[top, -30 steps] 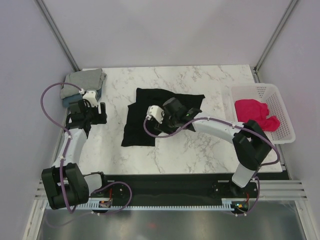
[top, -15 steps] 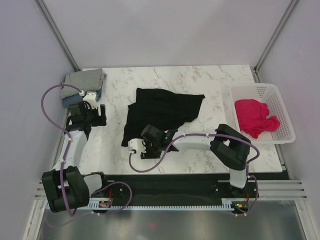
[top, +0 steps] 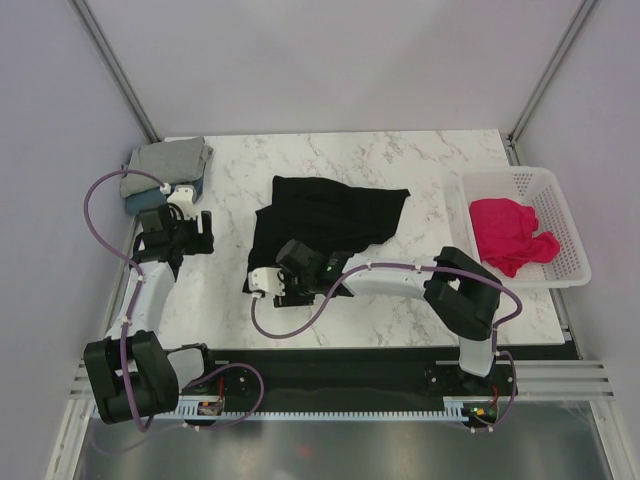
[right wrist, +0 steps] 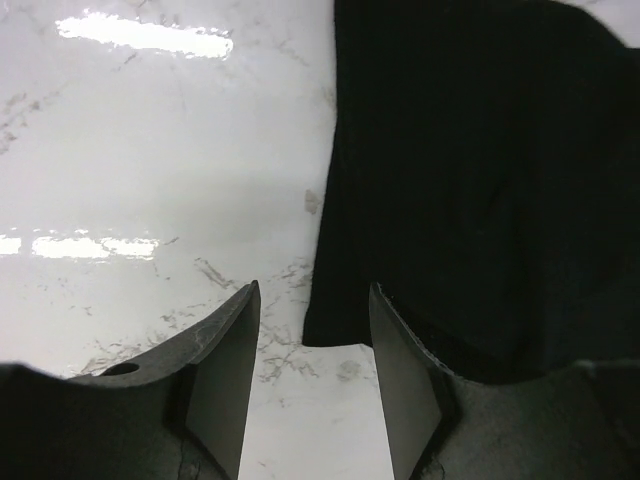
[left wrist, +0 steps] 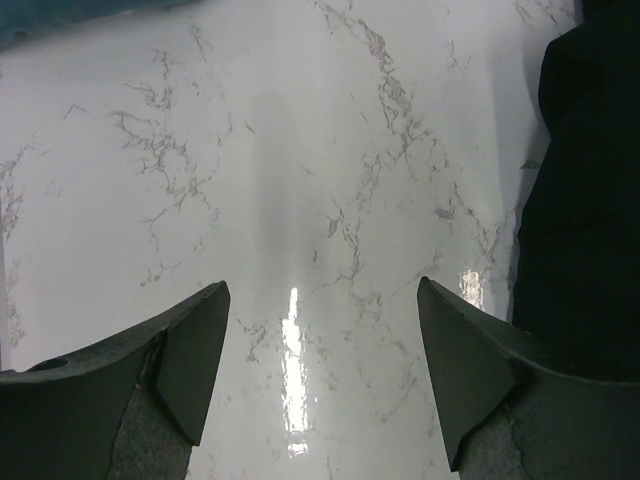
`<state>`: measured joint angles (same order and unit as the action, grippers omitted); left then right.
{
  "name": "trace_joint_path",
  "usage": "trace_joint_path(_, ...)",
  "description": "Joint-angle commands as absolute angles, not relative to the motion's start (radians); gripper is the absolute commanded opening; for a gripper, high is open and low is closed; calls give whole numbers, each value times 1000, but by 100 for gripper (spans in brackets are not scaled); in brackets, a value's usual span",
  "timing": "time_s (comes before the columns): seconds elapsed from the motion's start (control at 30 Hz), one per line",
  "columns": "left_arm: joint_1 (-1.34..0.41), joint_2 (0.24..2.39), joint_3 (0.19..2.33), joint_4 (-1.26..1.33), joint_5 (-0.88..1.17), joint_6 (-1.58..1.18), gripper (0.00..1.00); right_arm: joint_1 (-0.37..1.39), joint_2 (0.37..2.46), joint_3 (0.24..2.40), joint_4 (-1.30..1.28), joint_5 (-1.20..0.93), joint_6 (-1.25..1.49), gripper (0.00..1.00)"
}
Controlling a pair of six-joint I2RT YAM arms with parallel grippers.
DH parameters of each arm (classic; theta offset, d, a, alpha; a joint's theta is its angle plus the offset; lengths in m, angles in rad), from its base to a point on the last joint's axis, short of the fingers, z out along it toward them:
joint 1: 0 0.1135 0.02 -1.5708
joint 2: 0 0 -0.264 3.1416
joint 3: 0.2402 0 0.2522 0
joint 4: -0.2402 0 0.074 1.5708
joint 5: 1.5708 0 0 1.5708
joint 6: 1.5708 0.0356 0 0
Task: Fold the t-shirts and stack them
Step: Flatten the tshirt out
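Black t-shirt [top: 325, 215] lies rumpled mid-desk [top: 430, 165], long axis roughly 7 to 1 o'clock, near-left corner under the parted, empty fingers of the nearer right end effector [right wrist: 312, 300]; left end effector [left wrist: 320, 300], likewise released, hovers off at 9 o'clock.

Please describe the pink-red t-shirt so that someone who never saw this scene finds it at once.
Start at the marble table and go to its right edge, where a white mesh basket sits. The pink-red t-shirt lies crumpled inside it, the only brightly coloured cloth and the only one not on the tabletop.
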<state>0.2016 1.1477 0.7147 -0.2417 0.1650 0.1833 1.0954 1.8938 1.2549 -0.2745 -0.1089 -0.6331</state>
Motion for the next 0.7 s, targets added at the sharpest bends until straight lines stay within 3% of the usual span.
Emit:
trace_joint_path(0.0,206,1150,715,-238,190,207,83,1091,1888,1310,-267,-81,-663,56)
trace_joint_path(0.3,209,1135,706,-245,184,209,83,1058,2000,1322,-178,-32,-670,55)
trace_joint_path(0.4,209,1135,703,-245,180,207,83,1043,2025,1341,-170,-29,-658,51)
trace_joint_path(0.53,209,1138,703,-245,187,206,83,1026,2029,1356,-170,-23,-647,29)
trace_joint_path(0.57,209,1140,703,-247,187,206,83,1028,2020,1358,-169,-20,-646,17)
trace_joint_path(0.67,209,1147,704,-247,192,204,83,1023,1988,1361,-169,-6,-649,0)
